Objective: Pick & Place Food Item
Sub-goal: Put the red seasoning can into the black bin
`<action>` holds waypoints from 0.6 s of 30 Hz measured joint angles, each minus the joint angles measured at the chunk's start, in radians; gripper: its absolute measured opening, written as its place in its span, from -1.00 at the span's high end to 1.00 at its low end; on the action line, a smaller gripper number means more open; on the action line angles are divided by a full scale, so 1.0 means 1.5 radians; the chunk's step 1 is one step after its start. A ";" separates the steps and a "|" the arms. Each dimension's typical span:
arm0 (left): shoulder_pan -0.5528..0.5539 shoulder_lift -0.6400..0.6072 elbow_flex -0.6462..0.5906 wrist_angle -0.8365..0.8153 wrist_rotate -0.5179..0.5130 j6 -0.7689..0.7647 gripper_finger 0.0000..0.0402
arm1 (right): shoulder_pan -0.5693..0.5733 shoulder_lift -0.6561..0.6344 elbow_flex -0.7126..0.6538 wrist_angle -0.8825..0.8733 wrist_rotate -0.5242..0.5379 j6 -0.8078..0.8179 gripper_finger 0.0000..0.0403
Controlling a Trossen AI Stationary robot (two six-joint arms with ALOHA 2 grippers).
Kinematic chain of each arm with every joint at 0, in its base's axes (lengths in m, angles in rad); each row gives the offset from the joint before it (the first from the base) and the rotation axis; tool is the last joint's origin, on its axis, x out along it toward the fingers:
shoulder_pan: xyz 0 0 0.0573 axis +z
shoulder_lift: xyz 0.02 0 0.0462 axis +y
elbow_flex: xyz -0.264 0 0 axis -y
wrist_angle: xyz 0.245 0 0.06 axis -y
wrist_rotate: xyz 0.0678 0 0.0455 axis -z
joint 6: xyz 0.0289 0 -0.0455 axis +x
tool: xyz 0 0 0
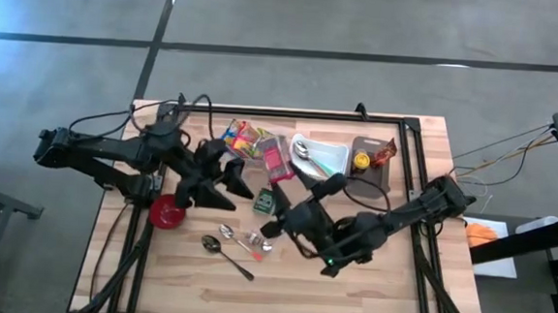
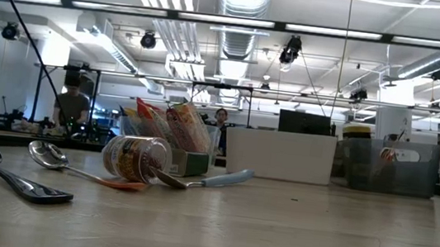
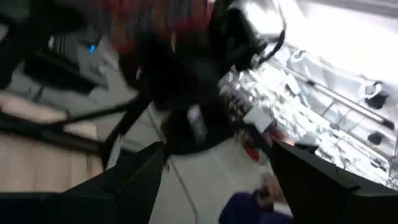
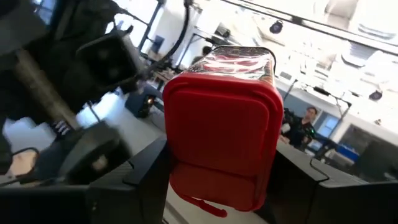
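Low view: nearest the table's (image 1: pixel 378 289) front edge lie a black spoon and a metal one with an orange handle. Just behind them a small jar (image 2: pixel 137 157) lies on its side, and a blue-handled spoon (image 2: pixel 205 178) rests beside it.

Seen from above, a red bowl (image 1: pixel 167 211) sits toward the left edge, level with the jar, partly under the left arm. A green packet (image 1: pixel 264 202) lies near the table's middle.

The right gripper (image 4: pixel 219 186), reaching in from the right edge toward the middle, is clamped on the red-lidded container (image 4: pixel 224 134). Its two fingers press the container's sides. The red lid faces the wrist camera, and a shiny wrapped item shows at the container's far end.

The left gripper (image 3: pixel 217 158) hangs over the left-centre of the table, its fingers spread with nothing between them.

Farther back, colourful snack packets (image 1: pixel 243 138) lie near the rear edge. To their right is a white tray (image 1: pixel 329 158) with a spoon in it, then a dark board (image 1: pixel 373 177) carrying a yellow item (image 1: pixel 361 162).

People show in the room beyond the table.
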 joint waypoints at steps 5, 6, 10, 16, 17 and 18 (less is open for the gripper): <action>0.002 0.000 0.000 -0.086 0.015 0.000 -0.49 | -0.009 -0.018 -0.001 -0.005 0.024 0.025 0.00; 0.002 0.000 0.001 -0.101 0.022 0.000 -0.49 | -0.013 -0.024 -0.001 -0.004 0.031 0.029 0.00; 0.001 -0.005 0.001 -0.130 0.039 0.002 -0.49 | -0.037 -0.061 -0.001 -0.002 0.037 0.035 0.00; 0.002 -0.020 0.002 -0.131 0.037 0.021 -0.49 | -0.085 -0.112 -0.001 -0.005 0.039 0.038 0.00; 0.002 -0.024 0.002 -0.132 0.038 0.022 -0.49 | -0.093 -0.120 -0.001 -0.009 0.042 0.040 0.00; 0.002 -0.028 0.002 -0.131 0.038 0.022 -0.49 | -0.102 -0.127 -0.001 -0.017 0.048 0.044 0.00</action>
